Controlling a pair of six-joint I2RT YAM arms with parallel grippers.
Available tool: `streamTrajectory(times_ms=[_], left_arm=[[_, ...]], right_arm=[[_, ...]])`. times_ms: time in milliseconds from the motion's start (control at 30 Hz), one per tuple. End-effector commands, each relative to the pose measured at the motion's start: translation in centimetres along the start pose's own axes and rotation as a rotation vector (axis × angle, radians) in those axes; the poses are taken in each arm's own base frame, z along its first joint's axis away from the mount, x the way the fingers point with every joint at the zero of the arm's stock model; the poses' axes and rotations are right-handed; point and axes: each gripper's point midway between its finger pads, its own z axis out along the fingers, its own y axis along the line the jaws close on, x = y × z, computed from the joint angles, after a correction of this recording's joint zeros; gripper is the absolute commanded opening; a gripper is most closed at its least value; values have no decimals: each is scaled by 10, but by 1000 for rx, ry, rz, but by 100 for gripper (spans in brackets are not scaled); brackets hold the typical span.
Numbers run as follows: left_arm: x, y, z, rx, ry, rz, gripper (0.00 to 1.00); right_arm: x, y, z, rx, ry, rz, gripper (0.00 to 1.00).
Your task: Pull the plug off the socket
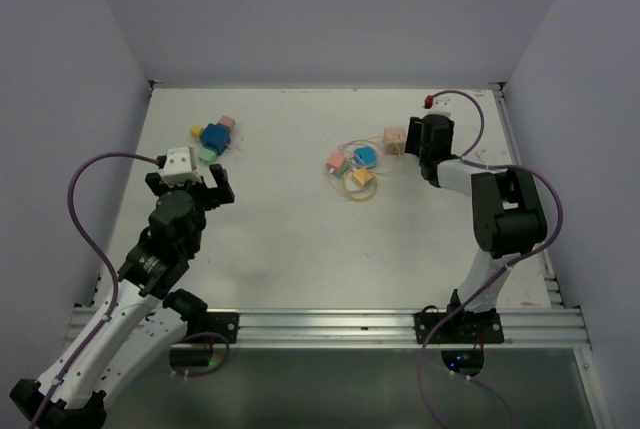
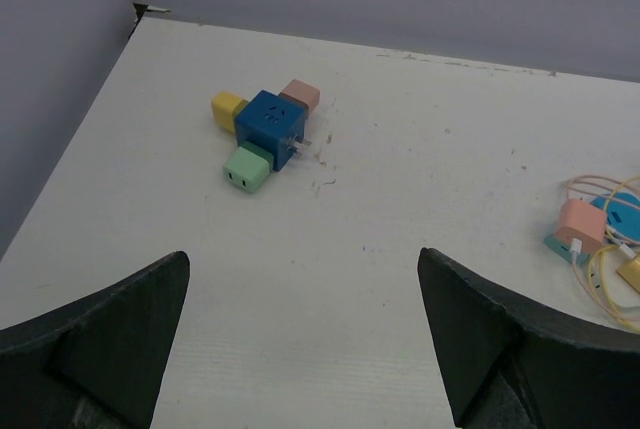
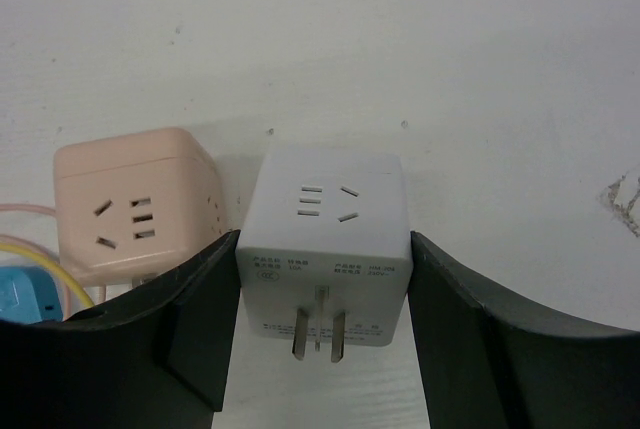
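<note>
Between the opening fingers of the right end effector [image 3: 322, 279] at far right, the left end effector [image 2: 302, 259] standing open, the white plug [image 3: 325, 239] could be dislodged if the pink cube [image 3: 135, 199] just beside it is struck.

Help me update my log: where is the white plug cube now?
In the right wrist view, the white plug cube sits between the right arm's fingers, just right of the pink socket cube.
</note>
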Motion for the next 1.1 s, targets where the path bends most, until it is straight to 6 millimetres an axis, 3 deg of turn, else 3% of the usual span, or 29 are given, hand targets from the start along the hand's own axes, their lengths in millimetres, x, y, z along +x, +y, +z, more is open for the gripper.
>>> streamTrajectory(times_ms=[0, 233, 400, 533, 667, 800, 933, 1067], left_arm=[[-13, 2, 1, -14, -53, -24, 100], [-12, 1, 1, -4, -47, -21, 100], [-12, 0, 0, 1, -46, -24, 100], [-8, -1, 2, 3, -34, -15, 100], [0, -7, 8, 18, 0, 2, 100], [9, -13, 14, 26, 43, 28, 100], [22, -18, 20, 35, 93, 52, 100], [35, -37, 33, 87, 170, 75, 100]], right_arm=[[-4, -3, -16, -16, 3, 38, 58], [-17, -7, -33, -8, 16, 41, 81], [-12, -7, -44, -19, 51, 60, 82], [-38, -5, -68, -54, 3, 132, 84], [-69, 2, -109, -132, -13, 224, 91], [-77, 17, -150, -265, 15, 264, 99], [-90, 18, -193, -351, -21, 251, 99], [-94, 22, -235, -455, -46, 237, 99]])
